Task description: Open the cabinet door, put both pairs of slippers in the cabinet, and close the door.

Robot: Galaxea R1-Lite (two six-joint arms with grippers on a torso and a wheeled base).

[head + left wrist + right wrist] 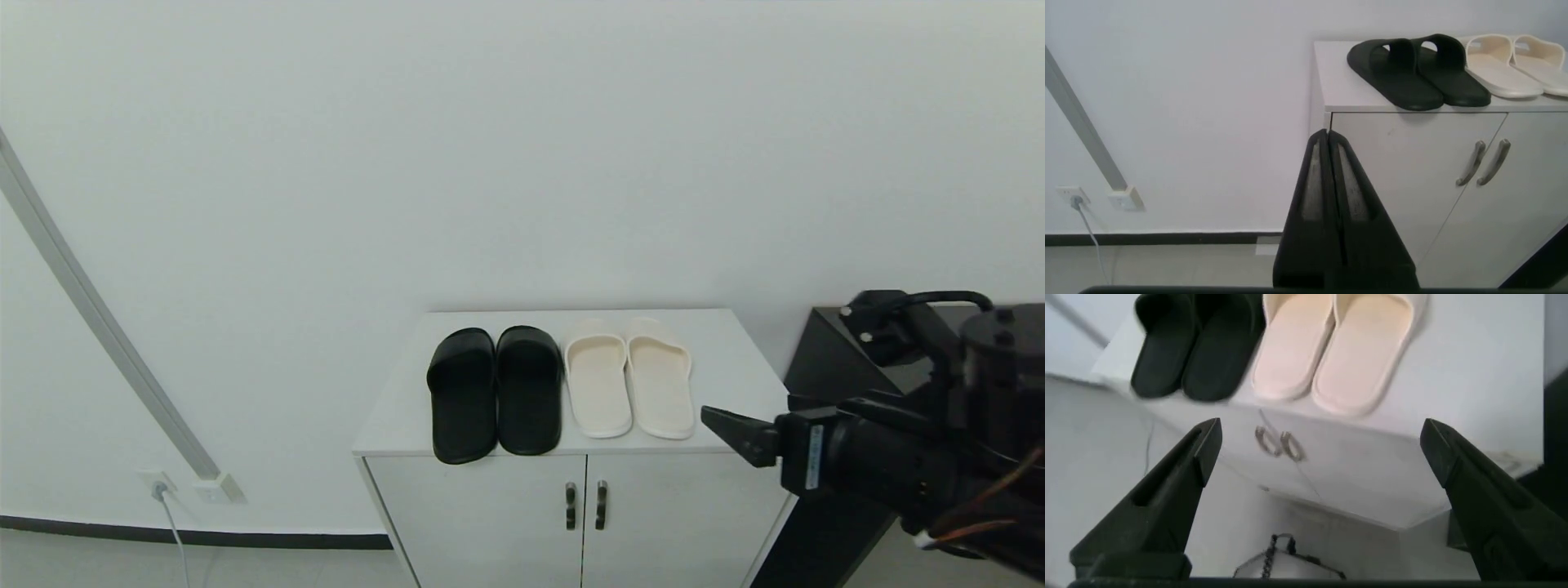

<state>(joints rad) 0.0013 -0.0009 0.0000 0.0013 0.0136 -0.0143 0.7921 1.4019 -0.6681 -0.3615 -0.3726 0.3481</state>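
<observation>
Zero steps done so far, I'd say. Right gripper [1321,433] has its fingers spread wide with nothing between them, hanging off the right front corner of the cabinet [739,367]. Left gripper [1328,147] has its fingers pressed flat together, empty, facing the front left corner from a way off. Black slippers [494,392] and cream slippers [629,380] sit side by side on top. Both doors are shut, handles [584,505] untouched. Opening, stowing both pairs and closing are all left.

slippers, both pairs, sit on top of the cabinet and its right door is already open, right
Only the door is wrong: the head view shows the right door shut. The black slippers and the cream slippers do sit on top of the cabinet.
</observation>
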